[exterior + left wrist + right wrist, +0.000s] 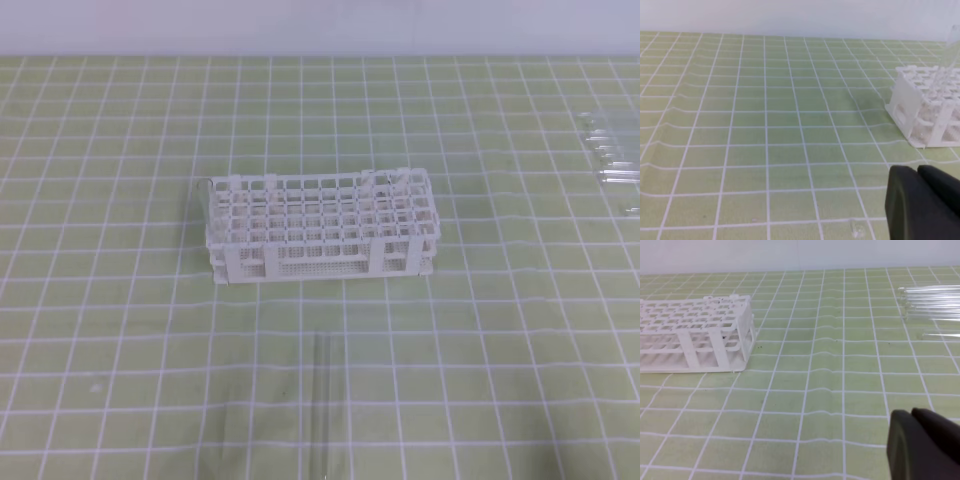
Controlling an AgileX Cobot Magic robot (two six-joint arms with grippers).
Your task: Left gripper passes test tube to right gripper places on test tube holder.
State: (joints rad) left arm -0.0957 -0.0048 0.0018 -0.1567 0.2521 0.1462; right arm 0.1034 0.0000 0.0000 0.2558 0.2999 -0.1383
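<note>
Both pincers clenched, empty: left pincer (920,172), right pincer (912,415). Test tube (324,400) lies on desk (100,300) before test tube holder (320,226). Risk: clear, round tube rolls or slips at pickup; nearby tube bundle (932,302) could confuse.

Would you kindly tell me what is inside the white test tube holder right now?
One clear tube seems to stand at the test tube holder's left end; the other holes look empty. The lower tier behind its mesh panels cannot be seen.

Green grid-lined mat (120,330), bundle of clear tubes (610,155) — far right edge
</note>
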